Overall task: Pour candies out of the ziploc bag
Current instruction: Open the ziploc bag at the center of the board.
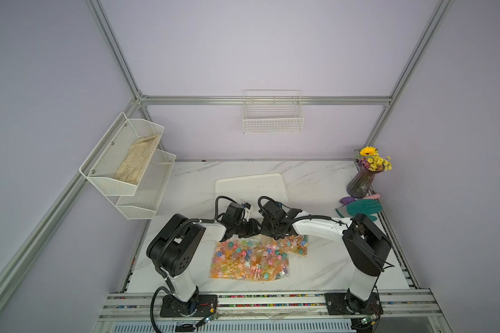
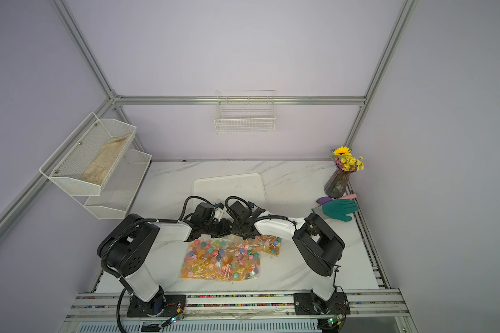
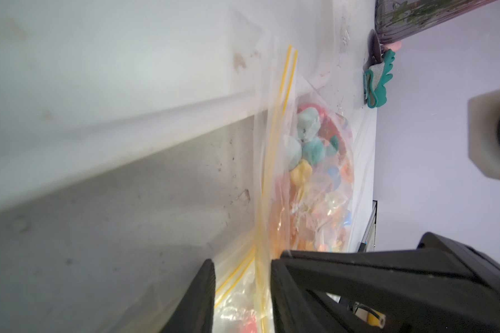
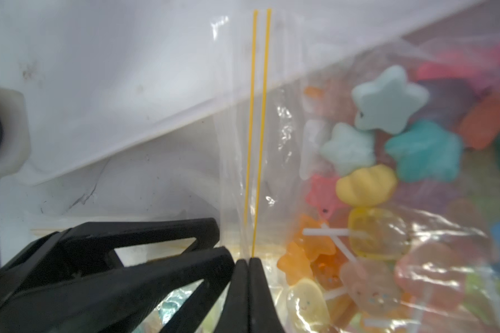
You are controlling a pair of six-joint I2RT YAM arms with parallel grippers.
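In both top views, the clear plastic ziploc bag [image 1: 284, 274] is lying flat on the white marble-patterned table [image 1: 329, 265], in the lower centre of the frame between the two arm bases. The small multicoloured candies [image 1: 243, 258] on thin white sticks are sitting inside it, spreading across most of its area.

The upper edge of the bag is running under both wrists at frame centre. In the right wrist view, the right gripper [image 4: 248, 261] is pressing its black fingers together at the lower centre, pinching the bag's rim at the end of the two yellow zip lines. In the left wrist view, the left gripper [image 3: 243, 265] is holding its fingers narrowly apart at the lower centre. The zip band is passing through the gap between them without being clamped.

Just above the wrists, a white rectangular plastic tray [image 1: 251, 184] is resting on the table. At middle right, a teal rubber glove [image 1: 364, 208] is lying beside a purple ribbed glass vase [image 1: 360, 183] holding yellow flowers. A white wire basket [image 1: 272, 121] is hanging at upper centre.
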